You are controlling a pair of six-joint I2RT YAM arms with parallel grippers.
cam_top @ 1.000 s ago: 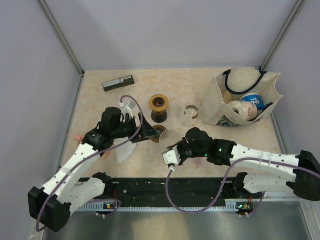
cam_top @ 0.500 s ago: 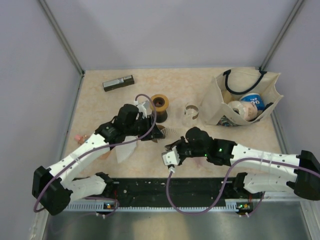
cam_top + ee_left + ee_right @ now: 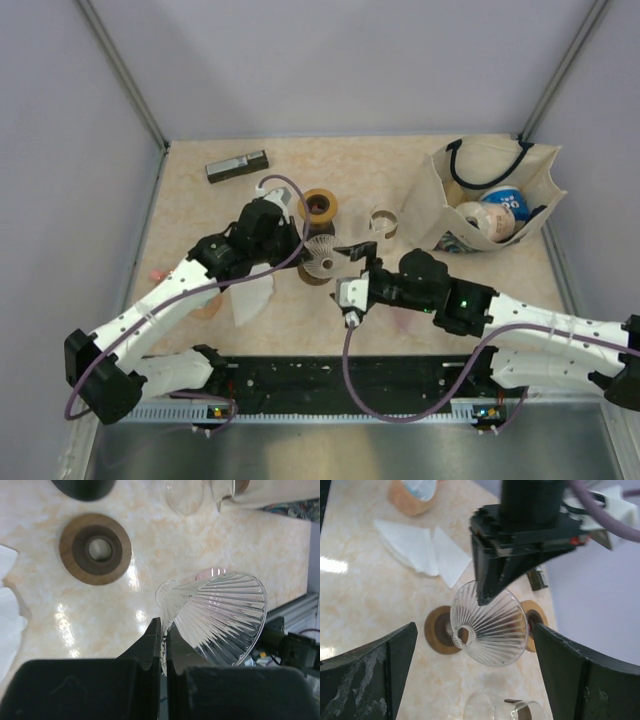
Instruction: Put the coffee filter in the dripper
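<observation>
The clear ribbed glass dripper (image 3: 322, 256) hangs tilted above the table. My left gripper (image 3: 308, 248) is shut on its rim, and the left wrist view shows the jaws pinching the glass edge of the dripper (image 3: 220, 615). My right gripper (image 3: 475, 642) stands wide open just right of the dripper (image 3: 487, 625), touching nothing. White paper coffee filters (image 3: 250, 295) lie flat on the table under the left arm, also seen as filters (image 3: 415, 542) in the right wrist view. No gripper is on them.
A wooden ring (image 3: 95, 548) lies below the dripper, with a brown wooden cylinder (image 3: 318, 205) behind it. A small glass carafe (image 3: 383, 222) stands near a tote bag (image 3: 490, 200) with items. A black bar (image 3: 237, 166) lies at the back left.
My left gripper reached in from the left and closed on the dripper's rim. My right gripper opened wide and rose.
</observation>
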